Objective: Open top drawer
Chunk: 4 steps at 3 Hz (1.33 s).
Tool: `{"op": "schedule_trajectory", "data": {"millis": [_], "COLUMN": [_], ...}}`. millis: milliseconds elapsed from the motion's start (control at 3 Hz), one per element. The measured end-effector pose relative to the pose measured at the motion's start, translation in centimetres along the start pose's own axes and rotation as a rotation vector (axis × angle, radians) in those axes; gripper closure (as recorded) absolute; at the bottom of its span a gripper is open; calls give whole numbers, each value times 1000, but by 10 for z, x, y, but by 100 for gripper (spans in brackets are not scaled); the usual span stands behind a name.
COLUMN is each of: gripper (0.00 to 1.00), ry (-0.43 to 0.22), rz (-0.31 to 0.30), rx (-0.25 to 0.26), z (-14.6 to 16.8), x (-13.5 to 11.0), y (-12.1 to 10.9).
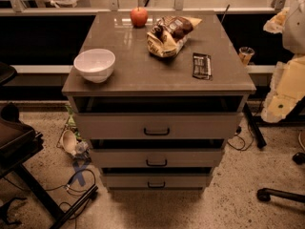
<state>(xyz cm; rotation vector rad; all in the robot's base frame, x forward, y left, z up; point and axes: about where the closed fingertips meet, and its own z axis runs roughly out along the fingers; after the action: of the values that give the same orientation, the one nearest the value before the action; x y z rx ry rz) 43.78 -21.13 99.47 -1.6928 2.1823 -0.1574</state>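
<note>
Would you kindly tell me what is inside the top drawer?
The top drawer is shut, with only a dark gap showing above it, so any contents are hidden. The gripper hangs off to the drawer's right.

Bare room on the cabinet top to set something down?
Front centre, between white round bowl and black wrapped bar; left rear, behind bowl beside red apple. Crowded rear centre around crinkled snack bag. Beige gripper hangs far right, off grey cabinet top.

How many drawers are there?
3, stacked: the top drawer, a middle drawer under it, a bottom drawer lowest. None seem hidden. The gripper hangs at the right, away from them.
</note>
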Motion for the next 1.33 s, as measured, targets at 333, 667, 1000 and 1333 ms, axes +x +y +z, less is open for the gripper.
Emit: {"op": "schedule_trajectory", "data": {"millis": [333, 667, 1000, 1333], "gripper": [0, 0, 0, 0], "ry": [0, -30, -92, -108], "rz": [0, 19, 67, 145], "rx": [0, 6, -1, 1], "z": [0, 18, 55, 110], "x": [0, -2, -1, 9], "y": [0, 6, 29, 58]}}
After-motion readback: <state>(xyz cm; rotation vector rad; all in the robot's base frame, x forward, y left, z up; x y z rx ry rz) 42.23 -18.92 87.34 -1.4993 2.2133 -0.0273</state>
